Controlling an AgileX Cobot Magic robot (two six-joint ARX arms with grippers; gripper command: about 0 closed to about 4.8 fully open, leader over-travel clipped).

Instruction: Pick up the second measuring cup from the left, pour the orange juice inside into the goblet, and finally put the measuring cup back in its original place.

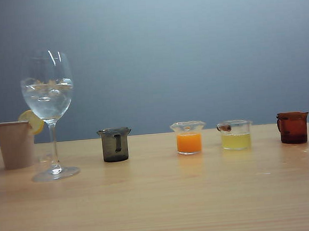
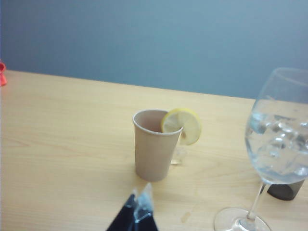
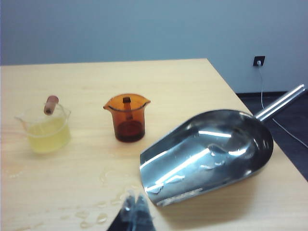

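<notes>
Left gripper [image 2: 137, 202]: fingertips together, holding nothing, above the table's [image 1: 161, 200] left end
Goblet [image 1: 48, 102]: upright near the left edge – ice inside
Second measuring cup [image 1: 188, 137]: mid-table, toward the back edge – orange juice [image 1: 189, 143] inside
Right gripper [image 3: 135, 206]: clenched, holding nothing, above the right end

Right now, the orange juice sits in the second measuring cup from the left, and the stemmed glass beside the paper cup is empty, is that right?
Not quite: the stemmed glass holds clear liquid with ice, as the exterior view shows. The orange juice is indeed in the second measuring cup from the left, beside the dark grey cup.
</notes>
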